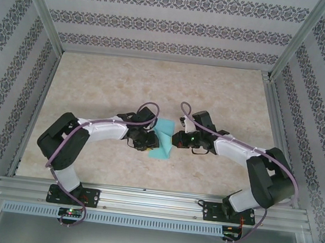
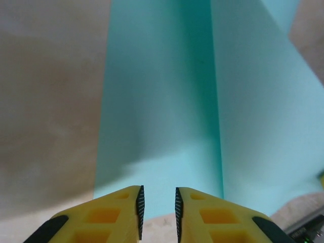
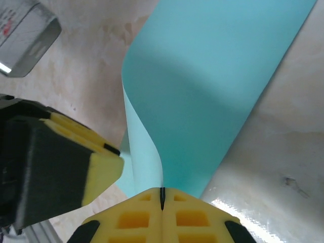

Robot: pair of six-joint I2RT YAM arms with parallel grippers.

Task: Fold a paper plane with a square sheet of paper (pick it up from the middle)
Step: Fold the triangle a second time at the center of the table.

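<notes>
From above, the two arms reach in from either side and meet at mid-bench (image 1: 107, 85), with the turquoise sheet (image 1: 162, 146) between the left gripper (image 1: 143, 140) and the right gripper (image 1: 176, 138). At this range it is hard to tell how either set of jaws stands. In the left wrist view, the sheet (image 2: 162, 101) runs away from the camera over the pale bench (image 2: 50, 101). A straight lengthwise line, either a fold or an edge, divides a shaded left strip from a brighter right one. The left gripper (image 2: 158, 189) has its jaws a narrow gap apart. The sheet's near edge can be seen between them. In the right wrist view, the right gripper (image 3: 162, 190) has its jaws fully together. The sheet (image 3: 212, 76) curls up off the bench (image 3: 283, 152), and its curved near edge runs down into the seam between the pads, so it is pinched there. One yellow finger (image 3: 101, 169) of the left gripper is just to the left, close beside that curled edge.
</notes>
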